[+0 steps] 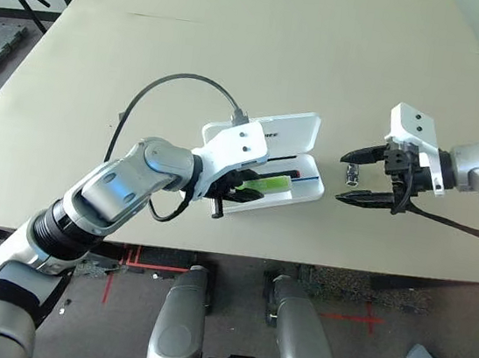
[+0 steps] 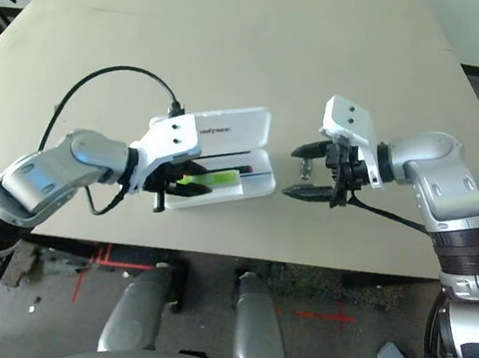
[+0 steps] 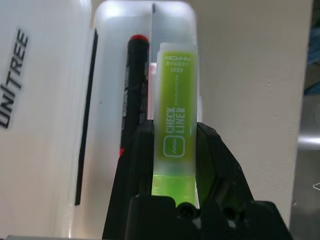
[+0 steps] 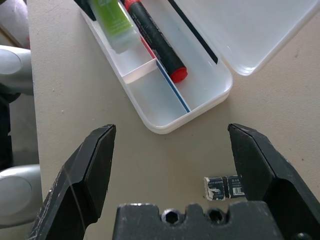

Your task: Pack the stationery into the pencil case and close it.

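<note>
Beige tabletop (image 1: 265, 50) fills most of the scene, with dark floor and red tape marks seen beyond its near edge. Near that edge the white pencil case (image 1: 304, 188) lies open, its lid (image 1: 294, 133) swung back flat on the far side, and "UNITREE" can be read in dark letters on the lid. The case's long axis runs across the table, rising slightly toward the robot's right.

A lime-green highlighter (image 3: 175, 125) is clamped between the narrowly set fingers of the left gripper (image 1: 240, 190), over the near compartment of the tray. It lies along the case's length, its clear-capped end pointing toward the robot's right. On its barrel "CHECK LINER" and "Jumbo" are legible; the smaller print near the cap cannot be made out. Whether the highlighter touches the tray floor cannot be told. Beside it, in the far compartment, a red-and-black marker (image 4: 155, 42) lies parallel, its red end pointing the same way; its other end is hidden behind the left gripper's fingers. A red and blue stripe is seen along the thin divider between them.

The right gripper (image 1: 356, 175) is held with its fingers spread wide and empty, just right of the case. Between them a small dark-and-silver piece (image 4: 222, 187) lies on the table, partly covered by one finger; its printing is too small to read.
</note>
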